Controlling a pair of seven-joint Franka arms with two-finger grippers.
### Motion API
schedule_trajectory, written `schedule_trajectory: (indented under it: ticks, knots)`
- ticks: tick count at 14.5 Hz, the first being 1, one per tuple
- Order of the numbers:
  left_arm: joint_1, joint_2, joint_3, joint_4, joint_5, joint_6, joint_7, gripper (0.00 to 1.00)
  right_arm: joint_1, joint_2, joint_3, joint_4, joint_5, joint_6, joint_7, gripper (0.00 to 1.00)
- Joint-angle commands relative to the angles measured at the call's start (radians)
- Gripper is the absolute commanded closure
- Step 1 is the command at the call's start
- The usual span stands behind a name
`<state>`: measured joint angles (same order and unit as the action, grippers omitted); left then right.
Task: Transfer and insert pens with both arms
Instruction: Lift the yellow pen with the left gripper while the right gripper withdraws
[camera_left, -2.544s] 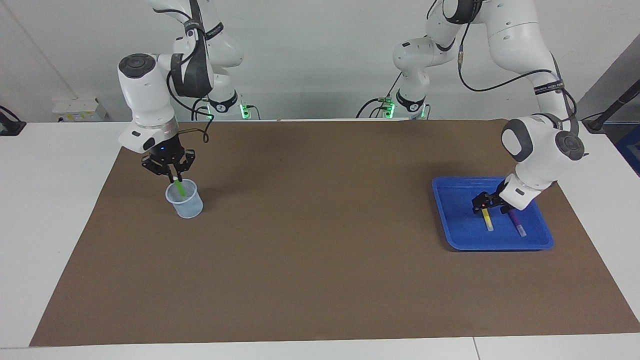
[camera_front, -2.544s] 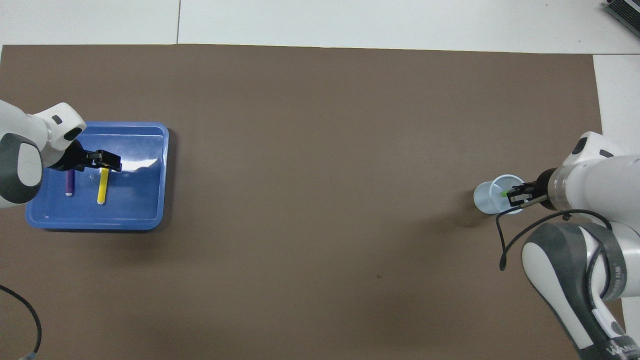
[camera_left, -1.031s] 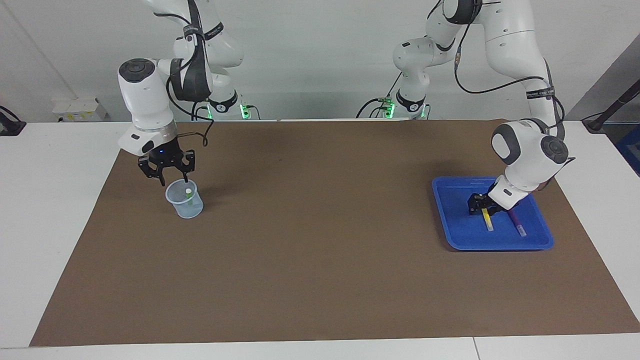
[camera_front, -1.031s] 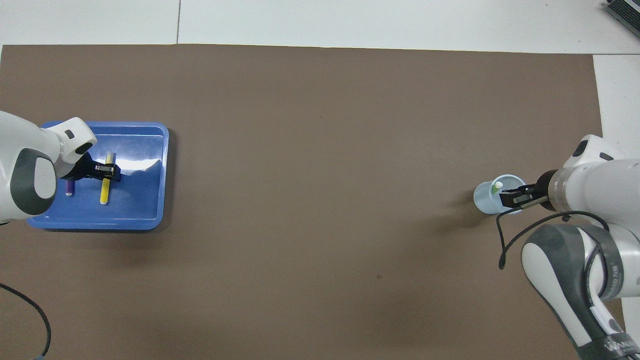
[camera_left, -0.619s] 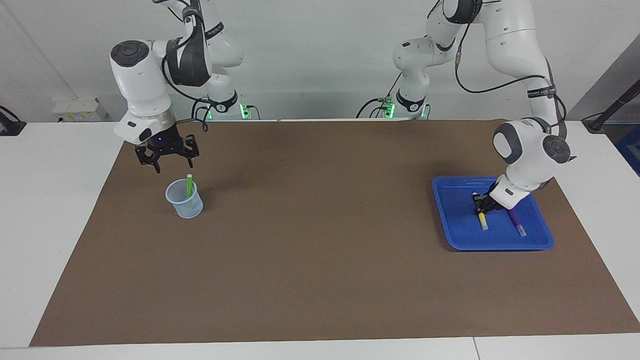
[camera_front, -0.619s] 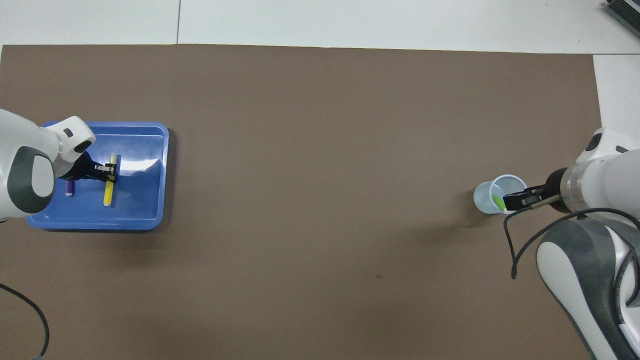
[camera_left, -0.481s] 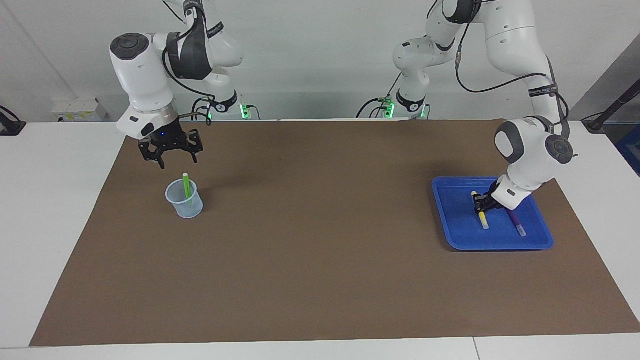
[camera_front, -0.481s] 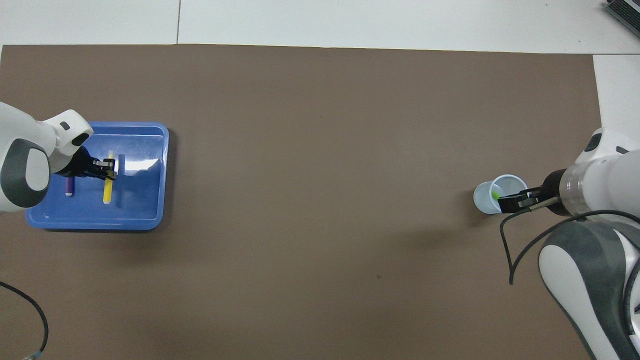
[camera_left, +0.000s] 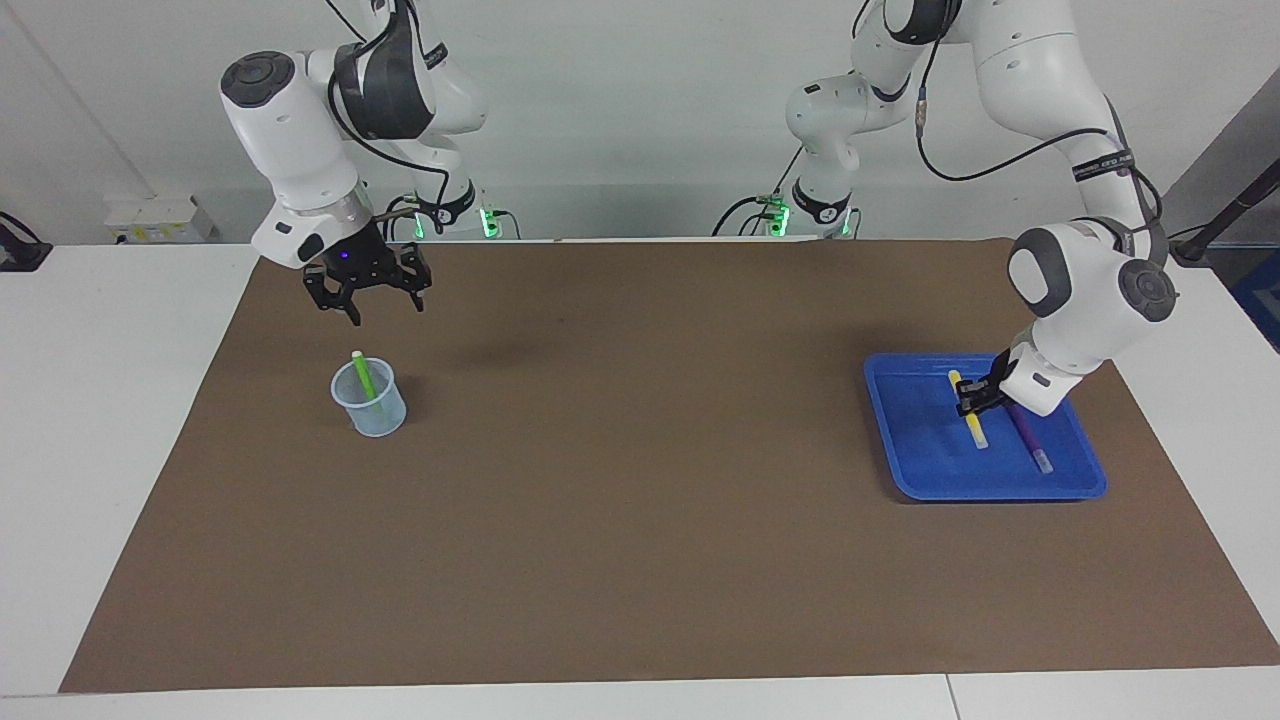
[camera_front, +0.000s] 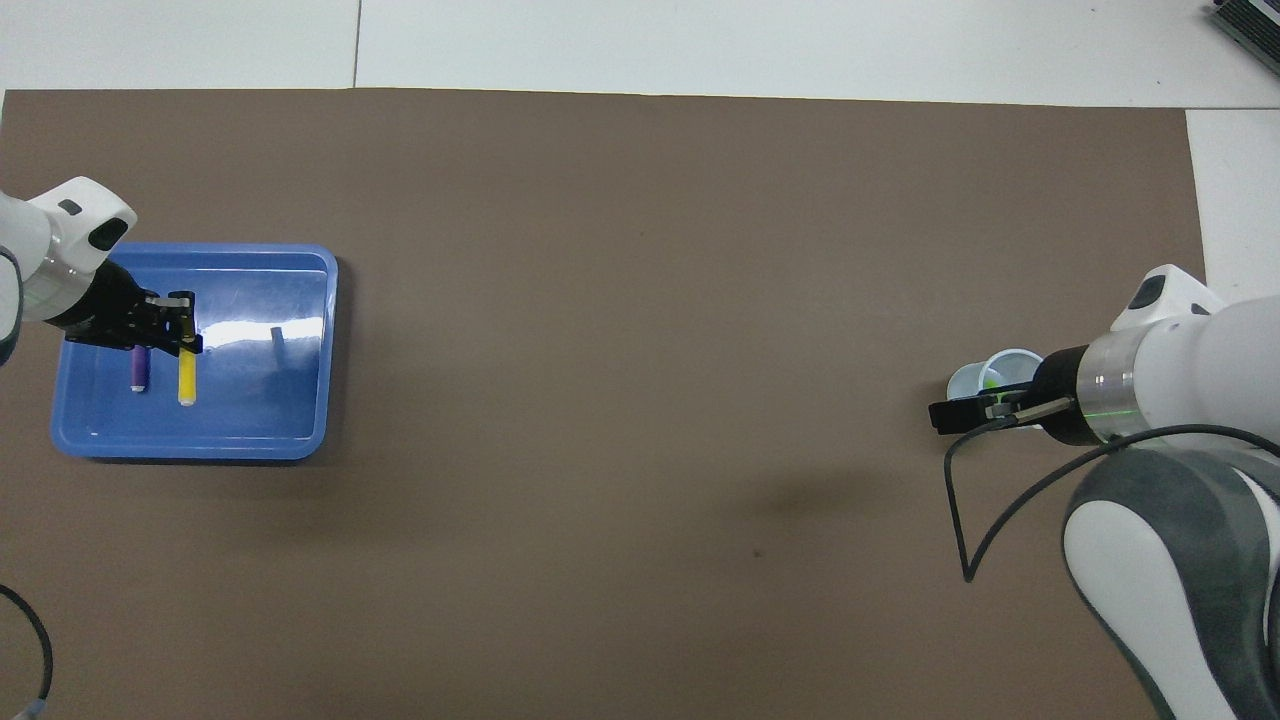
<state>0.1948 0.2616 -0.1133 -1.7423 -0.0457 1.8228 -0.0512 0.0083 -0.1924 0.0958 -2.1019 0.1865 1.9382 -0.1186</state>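
Observation:
The green pen (camera_left: 364, 377) stands tilted in a clear plastic cup (camera_left: 376, 414) toward the right arm's end of the table. My right gripper (camera_left: 385, 305) is open and empty in the air, above the mat beside the cup. In the overhead view the right gripper (camera_front: 955, 413) covers part of the cup (camera_front: 965, 380). My left gripper (camera_left: 968, 400) is shut on the yellow pen (camera_left: 972, 428) and holds it tilted just above the blue tray (camera_left: 920, 462). The purple pen (camera_left: 1030, 440) lies in the tray beside it. The overhead view shows the left gripper (camera_front: 170, 325), yellow pen (camera_front: 186, 376) and purple pen (camera_front: 139, 367).
A brown mat (camera_left: 640, 480) covers most of the white table. The blue tray (camera_front: 290, 400) sits toward the left arm's end of the table. A black cable (camera_front: 985, 500) loops from the right wrist above the mat.
My right gripper let go of the green pen in the cup, then rose and moved off toward the robots and the table's middle. My left gripper closed on the yellow pen and lifted it.

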Motion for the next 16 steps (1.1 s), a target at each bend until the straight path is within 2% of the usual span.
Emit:
schedule_trajectory:
  ticks: [1, 4, 8, 11, 14, 16]
  knots:
    - [-0.034, -0.085, -0.005, -0.006, -0.064, -0.083, -0.203, 1.0, 0.013, -0.007, 0.004, 0.008, 0.088, -0.021, 0.031, 0.0]
    - [-0.087, -0.143, -0.003, -0.011, -0.209, -0.123, -0.476, 1.0, 0.013, -0.007, 0.012, 0.011, 0.183, -0.019, 0.043, 0.0]
    - [-0.196, -0.182, -0.005, -0.013, -0.339, -0.102, -0.896, 1.0, 0.015, -0.004, 0.038, 0.02, 0.361, 0.007, 0.063, 0.0]
    - [-0.227, -0.199, -0.006, -0.029, -0.478, -0.07, -1.109, 1.0, 0.096, 0.004, 0.05, 0.02, 0.433, 0.115, 0.166, 0.0]
    - [-0.306, -0.212, -0.005, -0.042, -0.502, -0.062, -1.226, 1.0, 0.15, 0.005, 0.05, 0.02, 0.511, 0.179, 0.226, 0.0]
    - [-0.368, -0.214, -0.006, -0.046, -0.502, 0.014, -1.362, 1.0, 0.153, 0.007, 0.053, 0.02, 0.556, 0.205, 0.229, 0.0]
